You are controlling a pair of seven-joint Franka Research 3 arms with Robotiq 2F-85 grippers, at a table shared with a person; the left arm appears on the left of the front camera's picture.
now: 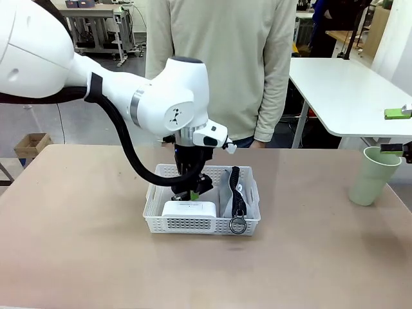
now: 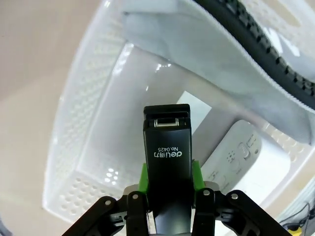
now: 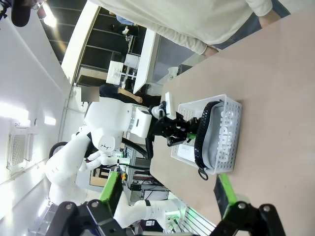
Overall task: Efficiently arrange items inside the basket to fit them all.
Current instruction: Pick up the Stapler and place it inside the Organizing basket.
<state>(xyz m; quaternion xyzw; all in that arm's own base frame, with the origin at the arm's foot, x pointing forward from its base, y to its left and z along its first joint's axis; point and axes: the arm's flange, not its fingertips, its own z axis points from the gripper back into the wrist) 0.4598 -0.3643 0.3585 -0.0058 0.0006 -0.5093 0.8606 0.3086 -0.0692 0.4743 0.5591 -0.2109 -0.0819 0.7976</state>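
Tan surface (image 1: 77, 225), one white lattice basket (image 1: 203, 224) holding one grey pouch (image 2: 211, 59), one white box (image 1: 188, 209). Left claw (image 2: 170, 179) grips one black stapler (image 2: 167, 157); right claw (image 3: 167, 191) spread wide.

Beige table (image 1: 77, 257), front view: white lattice basket (image 1: 187, 224) sits flat near ctr, long side parallel to the near edge. Pale green cup (image 1: 371, 177) stands upright, mouth up, at approx. 3 o'clock from the basket, well apart from it, towards the table's R side.
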